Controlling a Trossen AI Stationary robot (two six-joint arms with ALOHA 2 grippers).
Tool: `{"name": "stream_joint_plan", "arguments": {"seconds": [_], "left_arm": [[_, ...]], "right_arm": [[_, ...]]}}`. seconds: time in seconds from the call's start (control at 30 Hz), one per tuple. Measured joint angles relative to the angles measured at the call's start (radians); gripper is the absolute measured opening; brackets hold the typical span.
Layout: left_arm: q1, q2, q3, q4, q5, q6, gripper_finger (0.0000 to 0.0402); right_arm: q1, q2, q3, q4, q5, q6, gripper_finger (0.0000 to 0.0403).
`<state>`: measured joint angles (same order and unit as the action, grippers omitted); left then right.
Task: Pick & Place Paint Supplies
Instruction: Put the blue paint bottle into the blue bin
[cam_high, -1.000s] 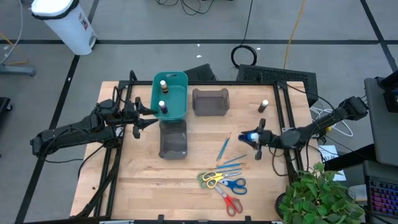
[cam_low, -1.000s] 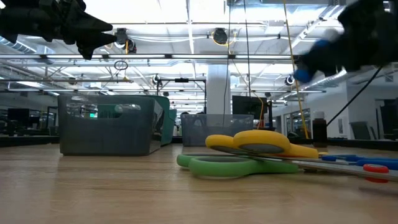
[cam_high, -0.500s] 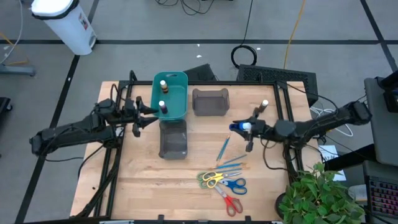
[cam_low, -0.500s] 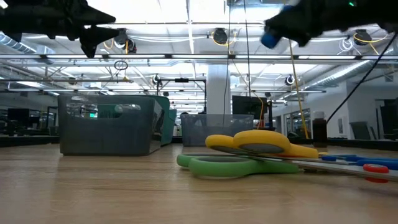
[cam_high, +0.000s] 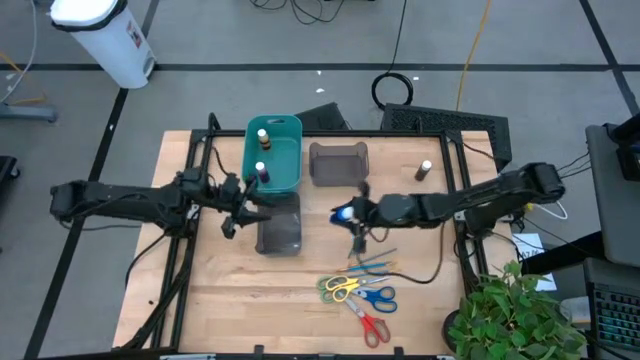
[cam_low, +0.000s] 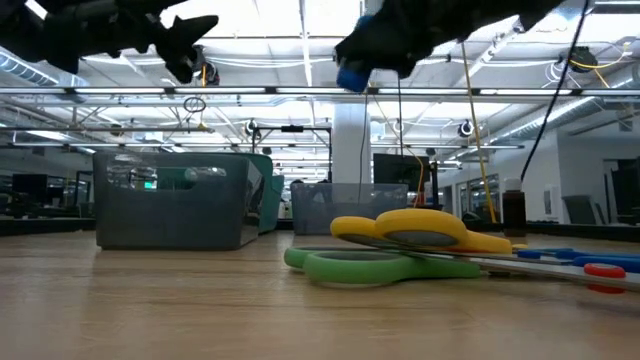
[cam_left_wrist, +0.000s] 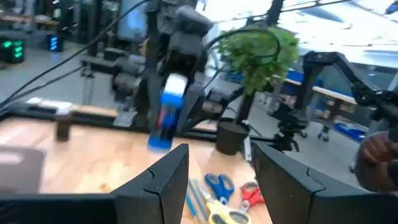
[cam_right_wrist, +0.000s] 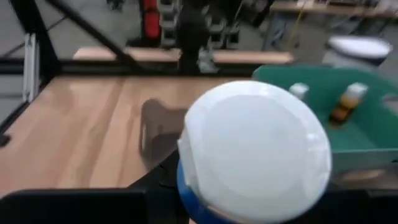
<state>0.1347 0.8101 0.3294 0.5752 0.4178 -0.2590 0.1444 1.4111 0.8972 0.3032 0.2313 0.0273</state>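
Observation:
My right gripper (cam_high: 350, 214) hangs high over the table's middle, shut on a blue paint bottle (cam_high: 343, 213) with a white cap (cam_right_wrist: 255, 152). In the low view the bottle (cam_low: 352, 75) is far above the wood. My left gripper (cam_high: 240, 206) stands open and empty beside the near grey bin (cam_high: 278, 228), its fingers (cam_left_wrist: 161, 180) pointing at the bottle (cam_left_wrist: 163, 118). Two bottles (cam_high: 261, 172) stand in the teal bin (cam_high: 292, 126). A brown bottle (cam_high: 424, 170) stands at the far right. Scissors (cam_high: 357, 296) and brushes (cam_high: 368, 262) lie flat on the near side. My right gripper pinches the blue bottle by its body (cam_left_wrist: 160, 127), below the white cap, between its two fingers. The fingers come nearly level from the table's right side. The bottle is lifted clear, roughly upright, its cap tipped back toward the wrist; the bottle itself hides the pads in the right wrist view.
A second grey bin (cam_high: 338, 163) stands right of the teal one, just beyond the carried bottle. A potted plant (cam_high: 520, 315) overhangs the near right corner. Bare wood lies on the near left (cam_high: 230, 300).
My right gripper has carried the blue bottle from the table's right side toward the left and somewhat up, to the middle between the grey bins. My left gripper has swung toward the right and slightly nearer, alongside the near grey bin, still open.

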Motion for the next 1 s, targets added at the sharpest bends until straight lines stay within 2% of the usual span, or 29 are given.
{"name": "stream_joint_plan", "arguments": {"seconds": [0.13,0.2,0.37,0.53,0.63,0.7,0.83,1.0], "left_arm": [[-0.058,0.114,0.0,0.122,-0.004,0.051,0.0186],[-0.089,0.171,0.0,0.163,-0.044,0.066,0.0186],[-0.171,0.316,0.01,0.207,-0.249,0.056,0.0186],[-0.222,0.457,0.101,0.209,-0.295,0.091,0.0194],[-0.236,0.533,0.195,0.168,-0.307,0.038,0.0218],[-0.247,0.583,0.262,0.083,-0.31,0.025,0.0241],[-0.267,0.677,0.371,-0.063,-0.331,0.1,0.028],[-0.274,0.753,0.434,-0.087,-0.348,0.161,0.0303]], "right_arm": [[0.001,0.084,0.053,-0.01,-0.12,0.072,0.0114],[0.001,0.109,0.069,0.0,-0.148,0.089,0.0115],[0.001,0.114,0.079,0.013,-0.151,0.092,0.0115],[0.001,0.114,0.079,0.021,-0.151,0.084,0.0114],[0.001,0.114,0.079,0.021,-0.151,0.084,0.0117],[0.001,0.114,0.079,0.021,-0.151,0.084,0.0118],[0.001,0.114,0.077,0.004,-0.152,0.084,0.0115],[0.003,0.114,0.074,-0.029,-0.154,0.085,0.0117]]}}
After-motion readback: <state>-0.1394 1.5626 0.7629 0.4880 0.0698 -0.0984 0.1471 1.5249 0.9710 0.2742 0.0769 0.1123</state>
